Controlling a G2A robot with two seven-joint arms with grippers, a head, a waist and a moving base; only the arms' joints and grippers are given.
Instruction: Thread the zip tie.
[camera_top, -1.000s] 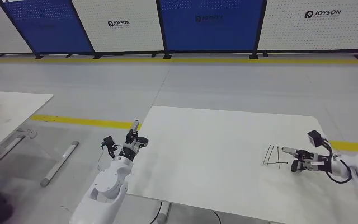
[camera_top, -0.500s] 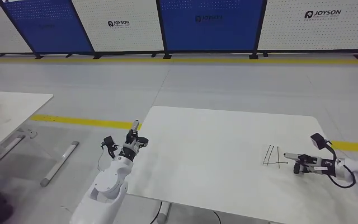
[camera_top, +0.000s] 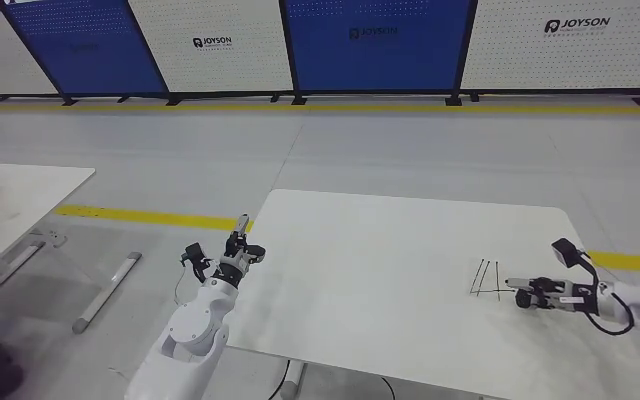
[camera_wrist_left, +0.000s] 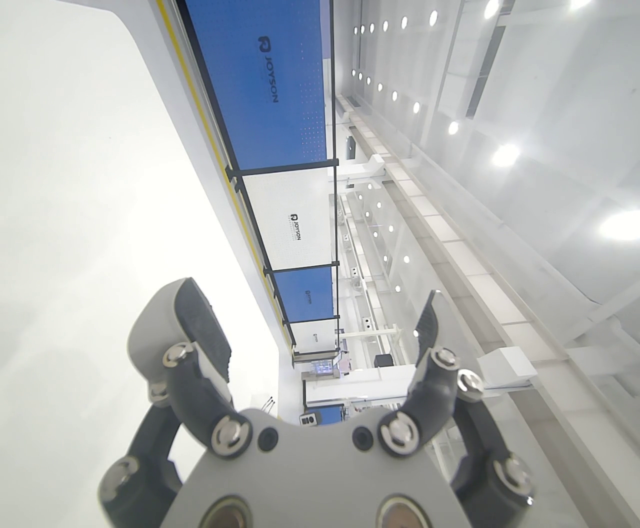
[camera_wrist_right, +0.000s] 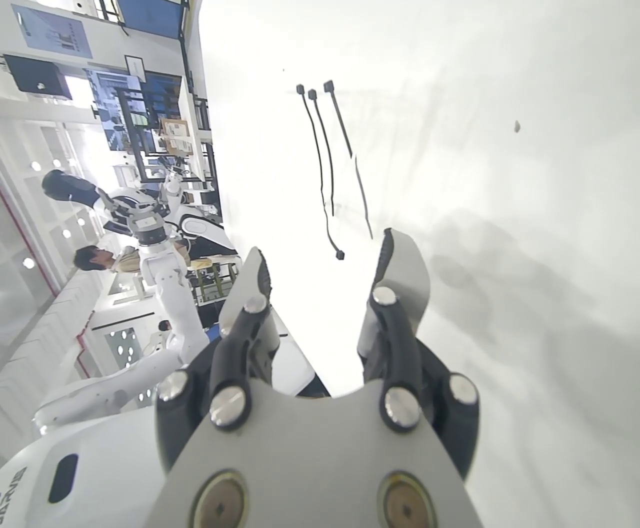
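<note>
Top view: white rectangular table (camera_top: 380, 280) w/ a small cluster of thin black plastic zip ties (camera_top: 487, 280) lying flat near its right edge. Right gripper (camera_top: 512, 291) sits low just beside the cluster, jaws approx. half open, empty. In the right wrist view the ties (camera_wrist_right: 322, 165) lie just ahead of its fingertips (camera_wrist_right: 260, 280); three or poss. four strands, overlap unclear. Left gripper (camera_top: 241, 235) is at the table's left edge, well apart from the ties, jaws wide, holding nothing.

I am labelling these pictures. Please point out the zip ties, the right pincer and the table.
zip ties (camera_wrist_right: 339, 119), right wrist view, strap of one tie.
right pincer (camera_wrist_right: 322, 242), right wrist view, midway between its fingertips.
table (camera_top: 380, 270), top view, bare surface.
</note>
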